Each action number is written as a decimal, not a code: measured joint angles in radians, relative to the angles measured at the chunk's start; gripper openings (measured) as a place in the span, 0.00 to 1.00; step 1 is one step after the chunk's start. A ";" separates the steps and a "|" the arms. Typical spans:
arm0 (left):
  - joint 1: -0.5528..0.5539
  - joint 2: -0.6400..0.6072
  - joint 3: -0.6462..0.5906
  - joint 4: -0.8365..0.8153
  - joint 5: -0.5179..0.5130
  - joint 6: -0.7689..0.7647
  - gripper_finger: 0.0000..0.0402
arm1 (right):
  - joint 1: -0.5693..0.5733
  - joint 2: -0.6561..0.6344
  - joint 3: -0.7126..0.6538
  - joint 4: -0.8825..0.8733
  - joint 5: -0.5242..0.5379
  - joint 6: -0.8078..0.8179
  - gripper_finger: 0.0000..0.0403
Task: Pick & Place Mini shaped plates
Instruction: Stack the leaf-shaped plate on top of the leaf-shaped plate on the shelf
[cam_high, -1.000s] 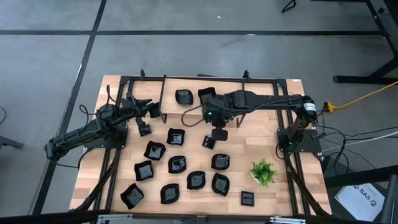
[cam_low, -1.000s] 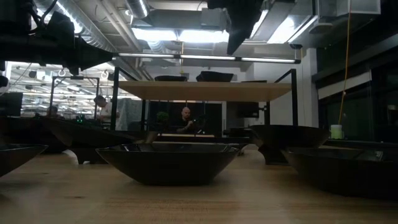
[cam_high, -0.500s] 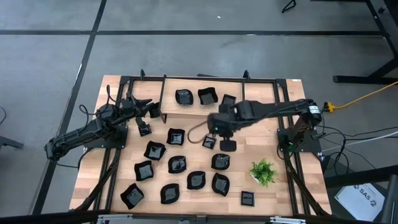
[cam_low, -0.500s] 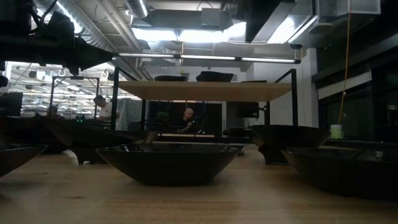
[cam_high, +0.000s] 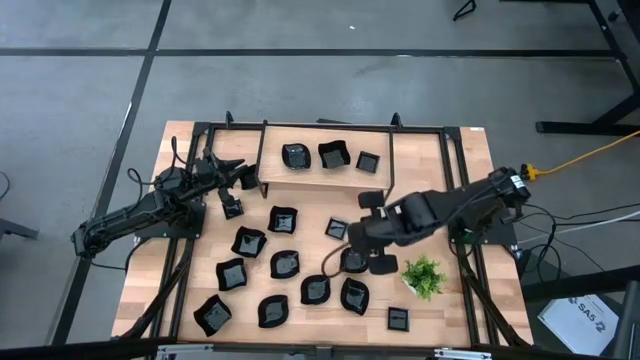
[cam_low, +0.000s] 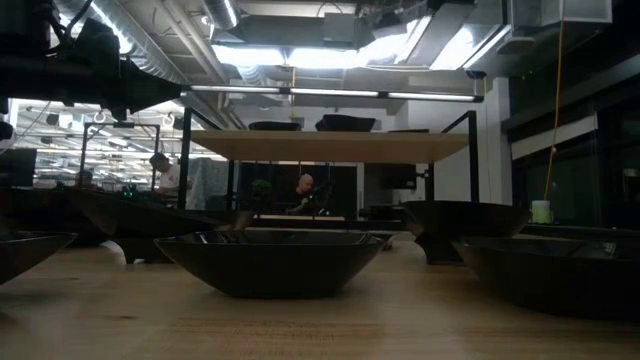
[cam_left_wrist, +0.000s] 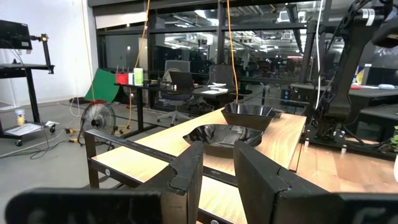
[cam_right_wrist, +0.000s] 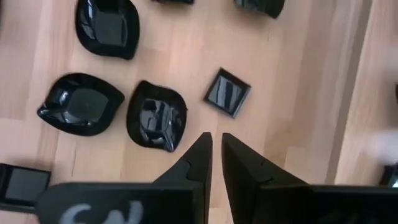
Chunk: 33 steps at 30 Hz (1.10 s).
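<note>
Several glossy black mini plates lie flat on the wooden table, among them a wavy one (cam_high: 353, 260), a leaf-like one (cam_right_wrist: 157, 115) and a small square one (cam_right_wrist: 227, 93). Three more rest on the raised shelf: a round one (cam_high: 296, 155), a larger one (cam_high: 333, 155) and a small square one (cam_high: 368, 161). My right gripper (cam_high: 362, 243) hovers above the middle plates, pointing down, empty, its fingers (cam_right_wrist: 200, 155) nearly together. My left gripper (cam_high: 243, 178) waits by the shelf's left end, empty, fingers (cam_left_wrist: 189, 168) a little apart.
A small green potted plant (cam_high: 423, 275) stands just right of my right gripper. The shelf's black frame (cam_high: 262, 170) crosses the far half of the table. In the low view, plates (cam_low: 270, 262) fill the foreground. A person sits far behind the table.
My right arm has swung from the shelf toward the table's near edge and a little to the right, ending above the middle plates. The small square plate on the shelf's right part, covered by the arm before, now shows.
</note>
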 joint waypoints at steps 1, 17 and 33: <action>0.000 0.000 0.000 0.000 0.000 0.000 0.21 | 0.005 -0.006 -0.019 0.028 -0.001 -0.010 0.09; 0.000 0.000 0.000 0.000 0.000 0.000 0.21 | 0.017 -0.261 -0.628 0.556 -0.068 0.047 0.09; 0.000 0.000 0.000 0.000 0.000 0.000 0.21 | 0.016 -0.261 -0.833 0.672 -0.062 0.031 0.09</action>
